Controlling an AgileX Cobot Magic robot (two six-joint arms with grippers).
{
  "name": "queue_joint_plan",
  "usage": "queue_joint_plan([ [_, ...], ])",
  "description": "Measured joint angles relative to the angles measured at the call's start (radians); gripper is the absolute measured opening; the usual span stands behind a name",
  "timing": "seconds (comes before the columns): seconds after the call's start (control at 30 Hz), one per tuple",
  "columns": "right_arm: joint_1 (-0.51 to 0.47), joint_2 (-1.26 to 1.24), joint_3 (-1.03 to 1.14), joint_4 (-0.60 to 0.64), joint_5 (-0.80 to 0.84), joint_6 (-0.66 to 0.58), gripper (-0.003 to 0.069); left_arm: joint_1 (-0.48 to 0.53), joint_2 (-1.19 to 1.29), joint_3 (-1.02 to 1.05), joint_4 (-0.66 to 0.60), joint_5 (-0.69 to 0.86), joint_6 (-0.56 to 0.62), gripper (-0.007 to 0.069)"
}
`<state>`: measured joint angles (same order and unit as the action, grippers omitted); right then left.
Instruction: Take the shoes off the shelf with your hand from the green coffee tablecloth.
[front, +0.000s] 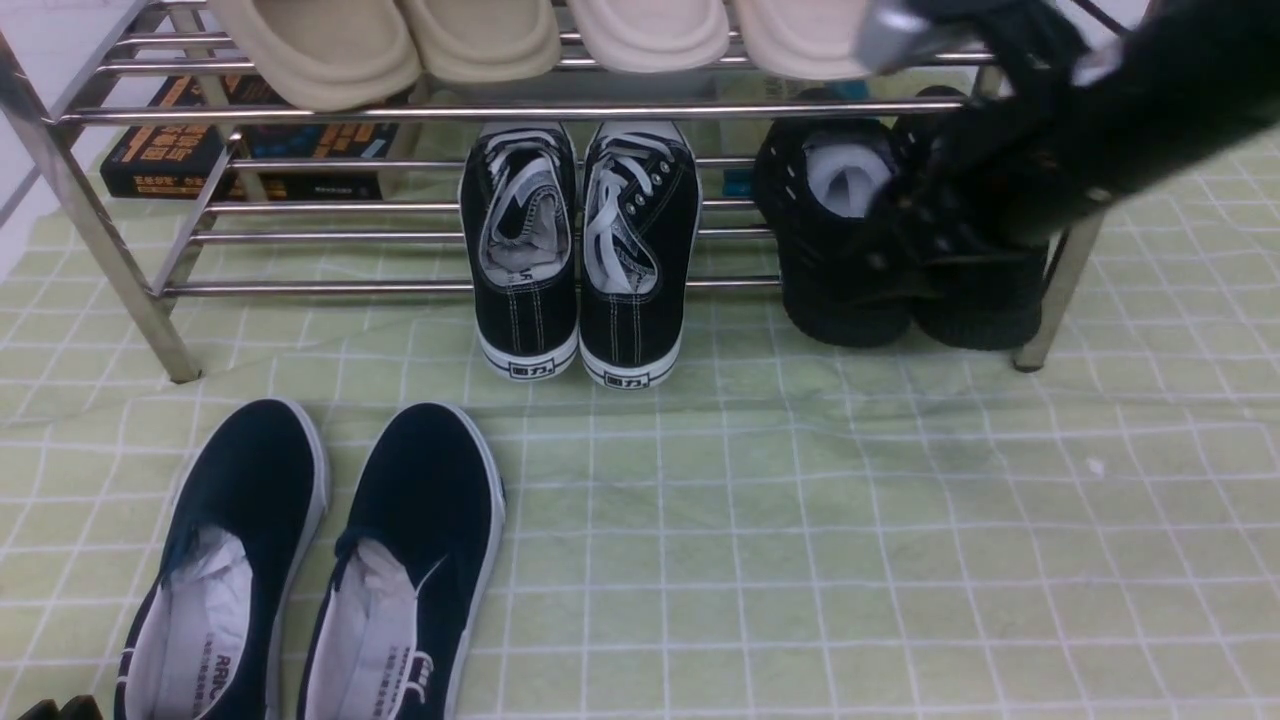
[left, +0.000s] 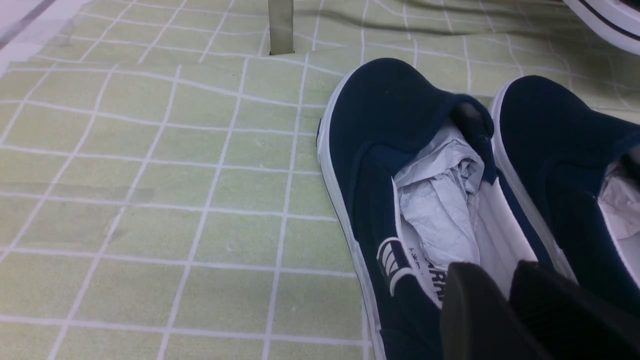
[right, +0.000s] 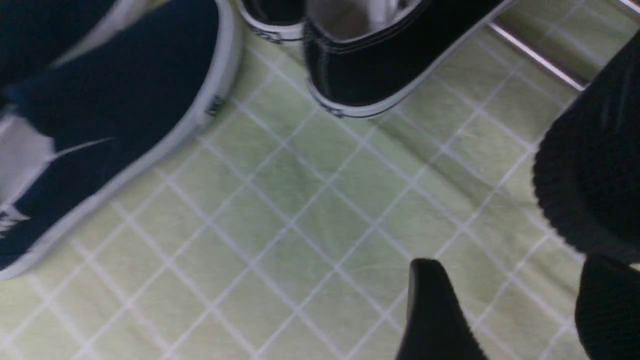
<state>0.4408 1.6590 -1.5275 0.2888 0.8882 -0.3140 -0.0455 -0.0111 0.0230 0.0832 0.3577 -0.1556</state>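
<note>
The shoes, an all-black mesh pair with white paper inside, stand at the right end of the shelf on its lower bars. My right gripper, the black hand, reaches down from the upper right and covers the right shoe. In the right wrist view it is open over the green coffee tablecloth, with one black shoe beside one finger. My left gripper hovers over the heel of a navy slip-on, its fingers a narrow gap apart with nothing between them.
Two navy slip-ons lie on the cloth at front left. Black lace-ups sit mid-shelf on the lower tier, beige slippers on the upper. Books lie behind the rack. A rack leg stands by the black pair.
</note>
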Motion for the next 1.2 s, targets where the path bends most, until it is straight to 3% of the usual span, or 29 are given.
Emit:
queue_joint_plan([
  [0.17, 0.069, 0.112, -0.118, -0.264, -0.015, 0.196, 0.0433, 0.000, 0.000, -0.001, 0.000, 0.001, 0.000, 0.0153],
  [0.3, 0.086, 0.172, -0.157, -0.403, -0.060, 0.282, 0.0464, 0.000, 0.000, -0.001, 0.000, 0.002, 0.000, 0.0160],
  [0.57, 0.086, 0.253, -0.159, -0.485, -0.175, 0.314, 0.0470, 0.000, 0.000, -0.001, 0.000, 0.002, 0.000, 0.0167],
  [0.9, 0.086, 0.329, -0.163, -0.552, -0.185, 0.314, 0.0461, 0.000, 0.000, -0.001, 0.000, 0.002, 0.000, 0.0179],
  [1.0, 0.086, 0.333, -0.163, -0.555, -0.180, 0.314, 0.0419, 0.000, 0.000, -0.001, 0.000, 0.002, 0.000, 0.0179],
  [1.1, 0.086, 0.333, -0.166, -0.563, -0.161, 0.314, 0.0281, 0.000, 0.000, -0.001, 0.000, 0.002, 0.000, 0.0183],
  [1.13, 0.086, 0.329, -0.171, -0.563, -0.126, 0.314, 0.0155, 0.000, 0.000, -0.001, 0.000, 0.002, 0.000, 0.0187],
  [1.2, 0.089, 0.320, -0.179, -0.549, -0.044, 0.314, 0.0024, 0.000, 0.000, -0.001, 0.000, 0.002, 0.000, 0.0190],
])
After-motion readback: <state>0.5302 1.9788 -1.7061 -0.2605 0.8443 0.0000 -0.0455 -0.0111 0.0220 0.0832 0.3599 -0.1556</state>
